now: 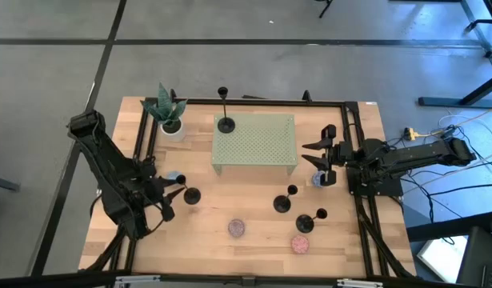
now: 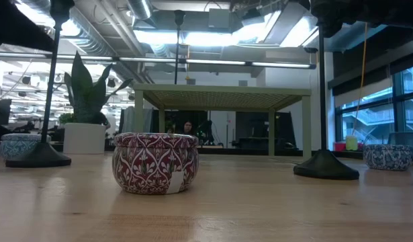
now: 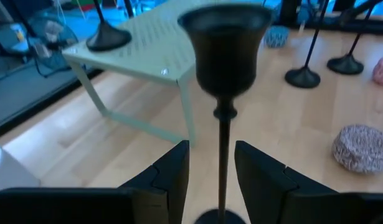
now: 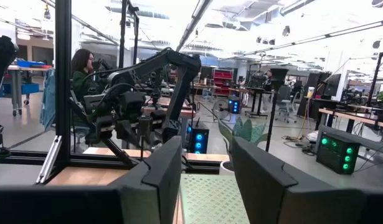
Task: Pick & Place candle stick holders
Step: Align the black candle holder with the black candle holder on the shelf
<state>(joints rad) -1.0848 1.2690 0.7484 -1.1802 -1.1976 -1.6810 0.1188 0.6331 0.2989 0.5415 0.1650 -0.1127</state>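
With its fingers parted to either side of a thin black stem, the left gripper brackets a candle stick holder at the tabletop's left-front; whether the pads actually touch the stem is hard to make out, and the holder's base is mostly cut off in the left wrist view. Over at the right edge, the right gripper hangs partly open, holding nothing. Another holder stands on the pale green perforated stand, two more near the speckled pucks.
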